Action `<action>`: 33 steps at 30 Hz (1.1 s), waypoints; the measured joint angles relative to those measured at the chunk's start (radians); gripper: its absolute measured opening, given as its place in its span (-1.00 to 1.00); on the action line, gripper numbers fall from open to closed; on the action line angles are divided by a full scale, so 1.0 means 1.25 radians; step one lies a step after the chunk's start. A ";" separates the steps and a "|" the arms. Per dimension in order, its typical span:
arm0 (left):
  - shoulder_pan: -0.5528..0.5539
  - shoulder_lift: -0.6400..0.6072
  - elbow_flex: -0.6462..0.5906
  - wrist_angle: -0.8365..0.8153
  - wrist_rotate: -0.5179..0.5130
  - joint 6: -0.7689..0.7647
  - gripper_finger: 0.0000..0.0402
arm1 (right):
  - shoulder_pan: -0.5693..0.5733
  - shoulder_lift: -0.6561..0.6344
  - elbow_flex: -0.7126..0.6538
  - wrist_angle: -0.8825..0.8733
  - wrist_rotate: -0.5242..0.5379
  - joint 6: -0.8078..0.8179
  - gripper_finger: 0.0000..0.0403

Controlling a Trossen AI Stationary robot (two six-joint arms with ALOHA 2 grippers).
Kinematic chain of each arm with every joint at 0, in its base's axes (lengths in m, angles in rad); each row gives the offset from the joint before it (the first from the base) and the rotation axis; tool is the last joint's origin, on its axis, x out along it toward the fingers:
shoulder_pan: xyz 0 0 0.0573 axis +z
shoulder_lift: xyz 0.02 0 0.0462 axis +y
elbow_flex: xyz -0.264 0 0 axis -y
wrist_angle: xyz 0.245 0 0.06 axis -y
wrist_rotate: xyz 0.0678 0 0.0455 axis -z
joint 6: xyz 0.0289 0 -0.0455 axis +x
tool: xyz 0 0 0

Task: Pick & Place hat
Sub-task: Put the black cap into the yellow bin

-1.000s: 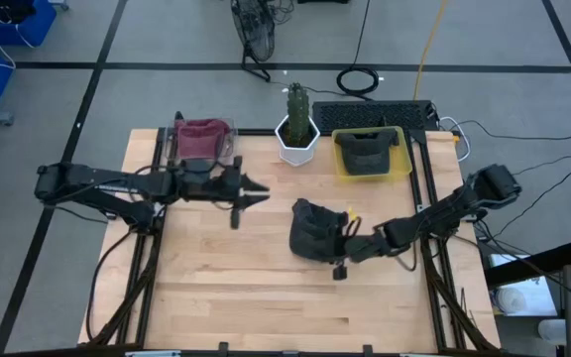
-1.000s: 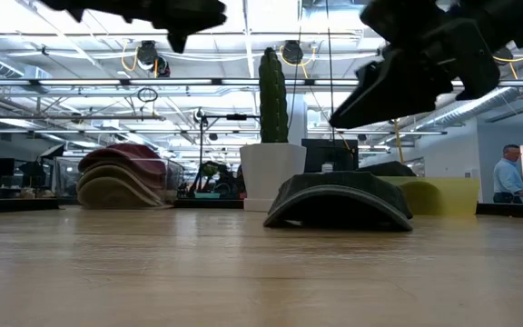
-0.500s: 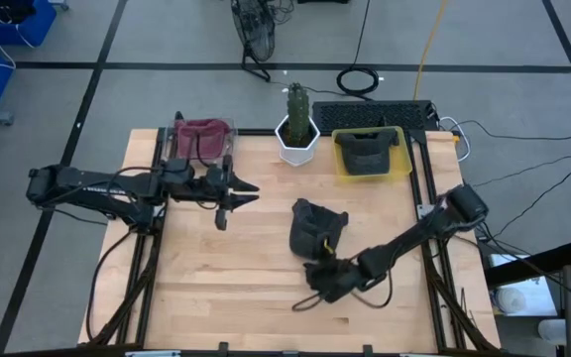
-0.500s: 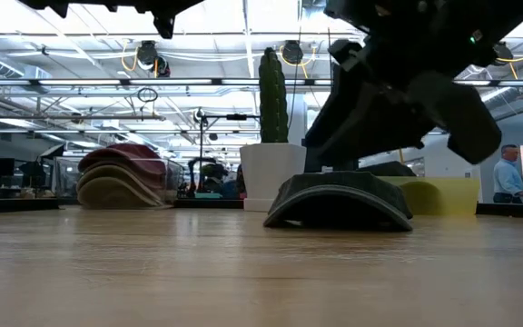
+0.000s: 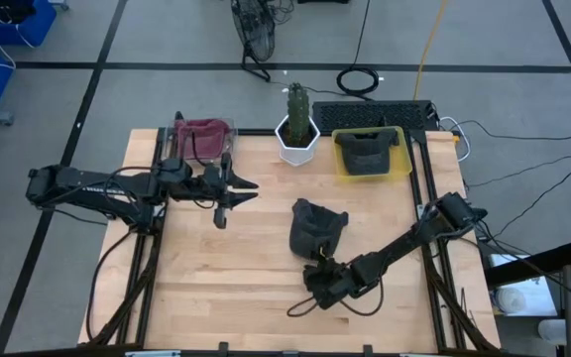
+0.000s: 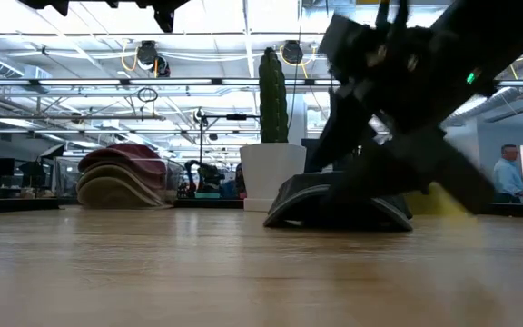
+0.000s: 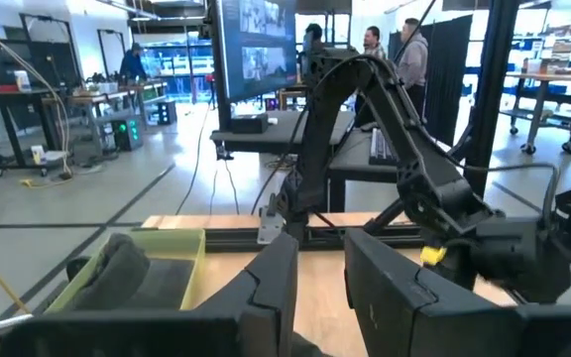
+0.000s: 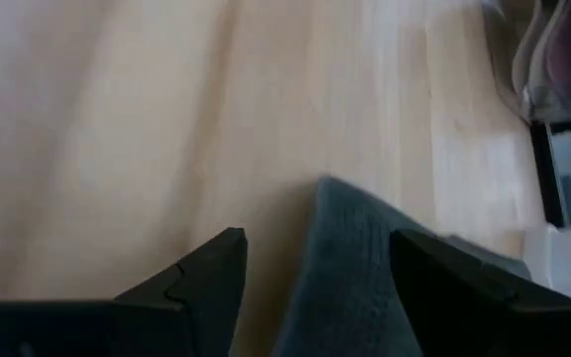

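- A dark grey hat (image 5: 315, 230) is lying on the bare wooden table (image 5: 216, 288), near its middle, crown up and brim curving down to the wood.
- The right gripper (image 5: 317, 282) is hanging low over the table just on the near side of the hat, fingers spread wide and empty. In the right wrist view the hat's edge (image 8: 350, 268) is sitting between and just ahead of the two fingers.
- The hat is looking like soft, light knitted or felt cloth. It will probably fold and sag when lifted, not hold its shape, and it should not slip or break.
- The best hold is likely the brim edge nearest the gripper, one finger sliding under the raised lip and the other pressing on top.
- A yellow tray (image 5: 399, 167), already holding another dark hat, is sitting well beyond the hat from the gripper, at the table's far edge.
- The left gripper (image 5: 238, 188) is waiting above the table, well apart from the hat. Its fingers are standing slightly apart, holding nothing.
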 joint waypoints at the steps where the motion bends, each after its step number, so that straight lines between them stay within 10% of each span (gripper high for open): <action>1: 0.000 0.000 0.000 0.000 0.000 -0.001 -0.55 | -0.005 0.005 0.000 -0.005 0.007 0.001 0.16; 20: -0.001 0.000 0.000 -0.048 -0.001 -0.038 -0.55 | 0.002 0.021 -0.035 -0.080 0.248 0.023 -0.49; 33: -0.001 0.000 0.000 -0.048 -0.001 -0.035 -0.55 | 0.011 0.021 -0.035 -0.098 0.173 0.100 -0.60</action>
